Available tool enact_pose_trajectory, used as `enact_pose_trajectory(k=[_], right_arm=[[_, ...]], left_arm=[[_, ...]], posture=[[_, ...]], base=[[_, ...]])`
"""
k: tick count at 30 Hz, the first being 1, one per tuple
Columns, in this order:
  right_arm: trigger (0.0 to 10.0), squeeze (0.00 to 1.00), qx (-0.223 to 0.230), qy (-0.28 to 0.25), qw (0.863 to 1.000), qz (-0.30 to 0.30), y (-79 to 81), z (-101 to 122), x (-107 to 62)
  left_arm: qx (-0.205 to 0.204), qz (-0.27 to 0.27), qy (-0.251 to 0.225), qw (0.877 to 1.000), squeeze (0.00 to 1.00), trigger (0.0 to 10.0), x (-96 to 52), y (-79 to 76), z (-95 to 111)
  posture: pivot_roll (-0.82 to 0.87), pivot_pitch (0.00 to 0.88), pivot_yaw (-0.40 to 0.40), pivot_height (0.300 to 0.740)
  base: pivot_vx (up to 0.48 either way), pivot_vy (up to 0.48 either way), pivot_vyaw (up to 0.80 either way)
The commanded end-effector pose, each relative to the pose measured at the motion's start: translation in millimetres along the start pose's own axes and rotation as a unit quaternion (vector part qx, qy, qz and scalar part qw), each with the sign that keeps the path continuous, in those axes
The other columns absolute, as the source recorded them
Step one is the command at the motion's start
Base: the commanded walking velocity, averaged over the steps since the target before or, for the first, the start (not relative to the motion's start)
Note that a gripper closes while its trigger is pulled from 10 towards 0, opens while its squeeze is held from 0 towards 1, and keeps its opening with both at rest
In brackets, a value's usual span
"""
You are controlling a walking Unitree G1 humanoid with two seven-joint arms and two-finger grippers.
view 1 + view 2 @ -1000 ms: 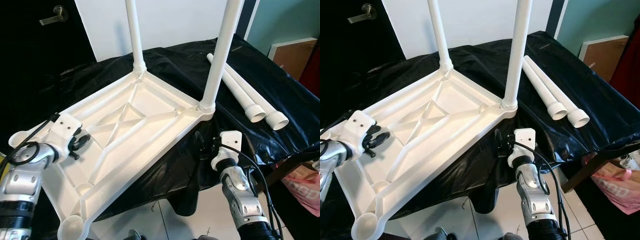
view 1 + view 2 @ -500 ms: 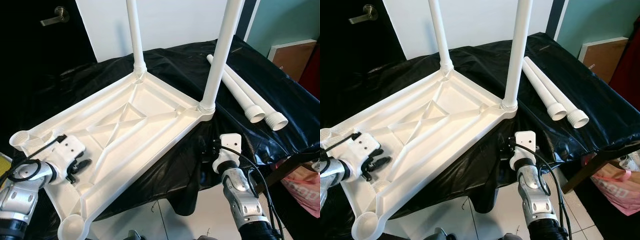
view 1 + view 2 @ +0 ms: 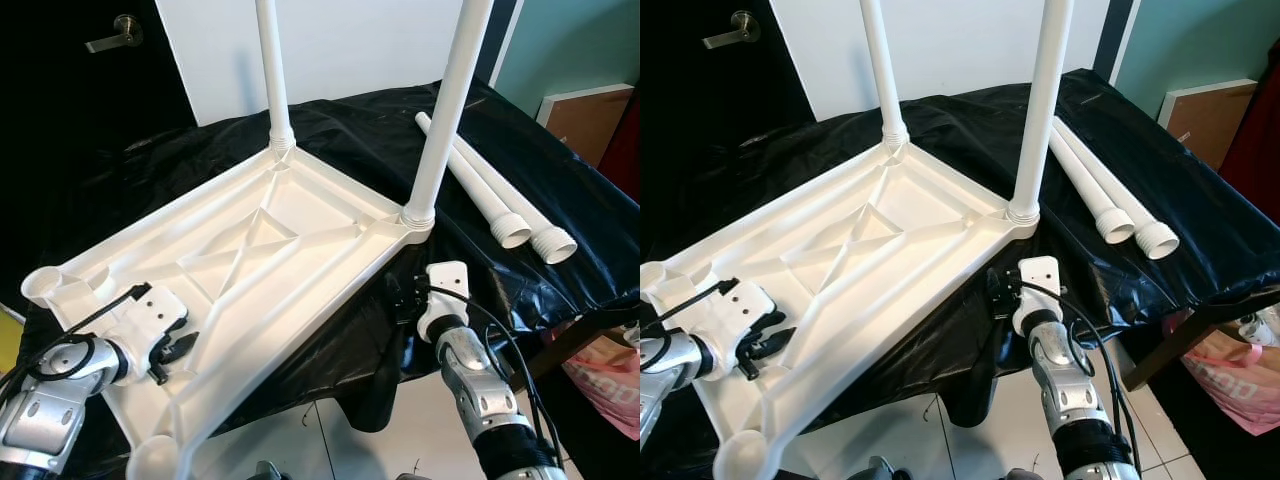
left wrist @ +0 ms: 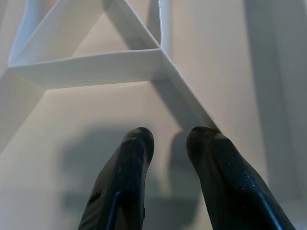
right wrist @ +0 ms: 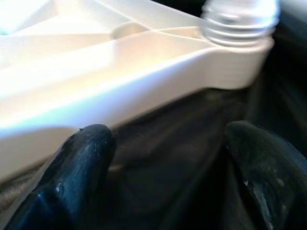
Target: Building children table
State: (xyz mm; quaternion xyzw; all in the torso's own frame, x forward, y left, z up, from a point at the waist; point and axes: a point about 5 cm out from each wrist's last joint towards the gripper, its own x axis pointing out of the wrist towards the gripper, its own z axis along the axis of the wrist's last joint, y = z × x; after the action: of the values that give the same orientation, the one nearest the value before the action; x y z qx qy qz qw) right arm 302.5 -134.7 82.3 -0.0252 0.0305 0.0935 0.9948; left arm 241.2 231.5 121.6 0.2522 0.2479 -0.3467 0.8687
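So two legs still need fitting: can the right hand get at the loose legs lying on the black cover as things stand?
Probably yes. The right hand is open and empty, low at the tabletop edge, and the loose legs lie uncovered to its right on the black cover. It would need to rise first.

Two upright legs (image 3: 438, 140) stand at the far corners of the upturned tabletop (image 3: 300, 215), with open room between them. Raised ribs (image 4: 91, 67) cross its underside just ahead of the left gripper (image 4: 168, 143). Two loose legs (image 3: 500, 200) lie on the counter (image 3: 560, 160) at the right, with bare black cover around them.
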Motion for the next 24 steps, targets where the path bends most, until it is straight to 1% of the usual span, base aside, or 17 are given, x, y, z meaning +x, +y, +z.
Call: enact_pose_trajectory(k=[1, 3, 5, 7, 8, 10, 13, 14, 15, 16, 17, 19, 21, 23, 24], right_arm=[[10.0, 0.0, -0.001, 0.011, 1.0, 0.026, 3.7, -2, 6.1], [10.0, 0.0, -0.005, 0.01, 0.999, 0.043, 4.6, 2, 14.3], [10.0, 0.0, -0.005, 0.012, 0.998, 0.058, 6.0, 5, 20.4], [10.0, 0.0, -0.005, 0.014, 0.998, 0.065, 6.6, 6, 22.8], [10.0, 0.0, -0.008, 0.014, 0.997, 0.075, 8.0, 9, 29.2], [10.0, 0.0, -0.008, 0.014, 0.997, 0.075, 8.0, 9, 29.2], [10.0, 0.0, -0.018, 0.009, 0.996, 0.092, 11.1, 16, 38.7], [10.0, 0.0, -0.018, 0.009, 0.996, 0.092, 11.1, 16, 38.7], [10.0, 0.0, -0.022, 0.006, 0.994, 0.106, 16.0, 21, 45.7], [10.0, 0.0, -0.024, 0.005, 0.993, 0.112, 17.9, 23, 48.6], [10.0, 0.0, -0.024, 0.005, 0.993, 0.112, 17.9, 23, 48.6], [10.0, 0.0, -0.026, 0.006, 0.993, 0.116, 20.1, 26, 52.6], [10.0, 0.0, -0.026, 0.006, 0.993, 0.116, 20.1, 26, 52.6], [10.0, 0.0, -0.027, 0.007, 0.993, 0.114, 21.4, 28, 57.0], [10.0, 0.0, -0.031, 0.004, 0.995, 0.098, 18.9, 31, 60.3]], left_arm=[[-0.008, -0.094, -0.022, 0.995, 0.0, 10.0, 6.7, -22.9, 8], [-0.017, -0.109, -0.036, 0.993, 0.0, 10.0, 11.0, -31.8, 14], [-0.019, -0.118, -0.044, 0.992, 0.0, 10.0, 12.7, -36.4, 18], [-0.019, -0.121, -0.047, 0.991, 0.0, 10.0, 13.4, -38.1, 20], [-0.018, -0.128, -0.055, 0.99, 0.0, 10.0, 15.3, -42.4, 25], [-0.018, -0.128, -0.055, 0.99, 0.0, 10.0, 15.3, -42.4, 25], [-0.016, -0.14, -0.067, 0.988, 0.0, 10.0, 18.5, -49.0, 32], [-0.016, -0.14, -0.067, 0.988, 0.0, 10.0, 18.5, -49.0, 32], [-0.021, -0.148, -0.083, 0.985, 0.0, 10.0, 21.9, -52.5, 41], [-0.024, -0.152, -0.091, 0.984, 0.0, 10.0, 23.6, -54.4, 46], [-0.024, -0.152, -0.091, 0.984, 0.0, 10.0, 23.6, -54.4, 46], [-0.024, -0.157, -0.102, 0.982, 0.0, 10.0, 26.5, -56.8, 52], [-0.024, -0.157, -0.102, 0.982, 0.0, 10.0, 26.5, -56.8, 52], [-0.021, -0.162, -0.108, 0.981, 0.0, 10.0, 30.2, -58.9, 57], [-0.017, -0.151, -0.111, 0.982, 0.0, 10.0, 34.4, -57.2, 60]], posture=[[-0.02, 0.005, 0.038, 0.74], [-0.02, 0.005, 0.04, 0.74], [-0.02, 0.005, 0.04, 0.74], [-0.02, 0.005, 0.04, 0.74], [-0.02, 0.007, 0.041, 0.74], [-0.02, 0.007, 0.041, 0.74], [-0.02, 0.01, 0.042, 0.74], [-0.02, 0.01, 0.042, 0.74], [-0.02, 0.019, 0.04, 0.74], [-0.02, 0.02, 0.04, 0.74], [-0.02, 0.02, 0.04, 0.74], [-0.01, 0.022, 0.04, 0.74], [-0.01, 0.022, 0.04, 0.74], [-0.02, 0.029, 0.04, 0.74], [-0.02, 0.029, 0.04, 0.74]], base=[[0.0, 0.0, 0.0], [0.0, 0.0, 0.0], [0.0, 0.0, 0.0], [0.0, 0.0, 0.0], [0.0, 0.0, 0.0], [0.0, 0.0, 0.0], [0.0, 0.0, 0.0], [0.0, 0.0, 0.0], [0.0, 0.0, 0.0], [0.0, 0.0, 0.0], [0.0, 0.0, 0.0], [0.0, 0.0, 0.0], [0.0, 0.0, 0.0], [0.0, 0.0, 0.0], [0.0, 0.0, 0.0]])
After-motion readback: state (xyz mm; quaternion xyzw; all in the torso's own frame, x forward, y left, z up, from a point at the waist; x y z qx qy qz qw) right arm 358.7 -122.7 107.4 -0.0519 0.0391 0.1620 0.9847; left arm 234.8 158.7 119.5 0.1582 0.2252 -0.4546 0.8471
